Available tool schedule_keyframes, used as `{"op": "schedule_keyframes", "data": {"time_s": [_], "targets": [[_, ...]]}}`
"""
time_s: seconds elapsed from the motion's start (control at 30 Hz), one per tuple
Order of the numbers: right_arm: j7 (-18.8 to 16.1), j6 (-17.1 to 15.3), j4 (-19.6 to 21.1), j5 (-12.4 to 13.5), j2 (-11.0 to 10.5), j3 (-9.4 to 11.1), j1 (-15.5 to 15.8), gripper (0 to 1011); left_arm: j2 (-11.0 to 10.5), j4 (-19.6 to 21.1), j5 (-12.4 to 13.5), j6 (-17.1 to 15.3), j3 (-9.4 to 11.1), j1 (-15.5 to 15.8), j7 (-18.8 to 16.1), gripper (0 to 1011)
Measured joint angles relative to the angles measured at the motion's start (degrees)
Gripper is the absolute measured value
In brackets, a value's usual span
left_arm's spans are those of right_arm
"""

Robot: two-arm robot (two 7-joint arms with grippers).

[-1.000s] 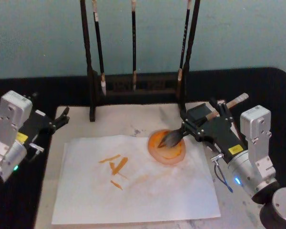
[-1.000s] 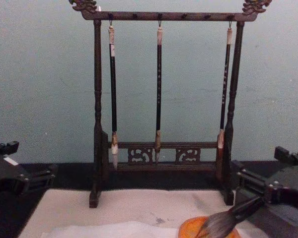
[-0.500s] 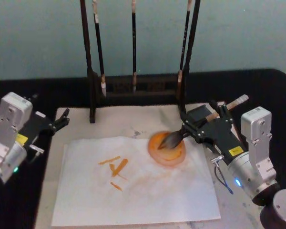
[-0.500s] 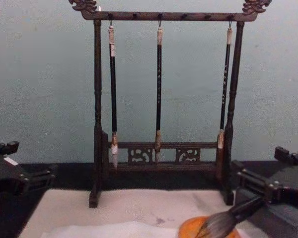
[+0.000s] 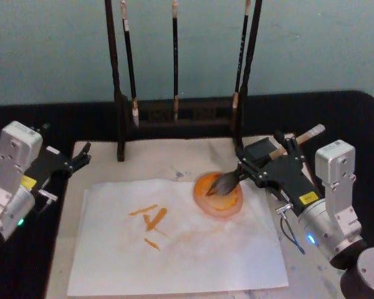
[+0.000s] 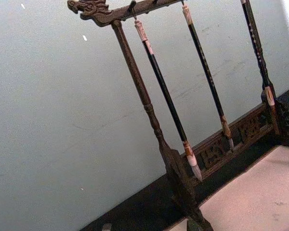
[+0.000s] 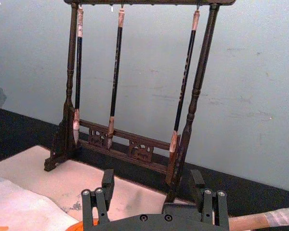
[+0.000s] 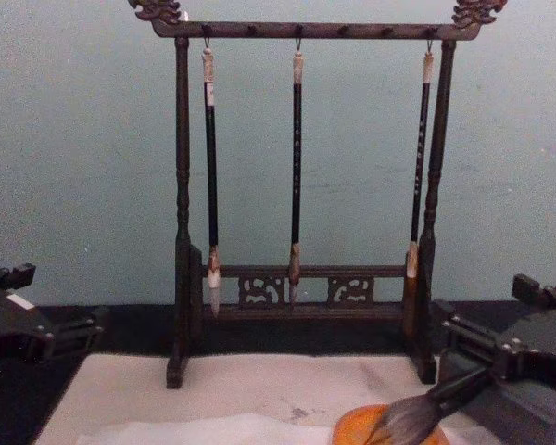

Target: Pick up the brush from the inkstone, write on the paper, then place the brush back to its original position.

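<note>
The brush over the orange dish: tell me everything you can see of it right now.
The brush is a thick calligraphy brush with a grey-white bristle tuft darkening toward the tip, a black ferrule and a pale tan wooden handle. It lies tilted, tuft down over the orange dish, handle rising back to the robot's right, its pale end poking out behind the right gripper. That gripper's fingers are wide open, with the brush outside them, not held. The dish sits on the paper.
</note>
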State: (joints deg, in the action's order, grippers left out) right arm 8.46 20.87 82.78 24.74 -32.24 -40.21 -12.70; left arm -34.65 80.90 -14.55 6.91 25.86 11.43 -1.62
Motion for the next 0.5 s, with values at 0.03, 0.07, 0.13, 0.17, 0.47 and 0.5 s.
{"op": "schedule_keyframes", "data": {"time_s": [0.03,0.07,0.13,0.17,0.47,0.5], "targets": [[0.0,0.0,0.0,0.0,0.0,0.0,0.0,1000,0.0,0.0,0.0,0.0,0.0,0.0,0.0,1010],[0.0,0.0,0.0,0.0,0.0,0.0,0.0,1000,0.0,0.0,0.0,0.0,0.0,0.0,0.0,1010],[0.0,0.0,0.0,0.0,0.0,0.0,0.0,1000,0.0,0.0,0.0,0.0,0.0,0.0,0.0,1010],[0.0,0.0,0.0,0.0,0.0,0.0,0.0,1000,0.0,0.0,0.0,0.0,0.0,0.0,0.0,1010],[0.0,0.0,0.0,0.0,0.0,0.0,0.0,1000,0.0,0.0,0.0,0.0,0.0,0.0,0.0,1010],[0.0,0.0,0.0,0.0,0.0,0.0,0.0,1000,0.0,0.0,0.0,0.0,0.0,0.0,0.0,1010]]}}
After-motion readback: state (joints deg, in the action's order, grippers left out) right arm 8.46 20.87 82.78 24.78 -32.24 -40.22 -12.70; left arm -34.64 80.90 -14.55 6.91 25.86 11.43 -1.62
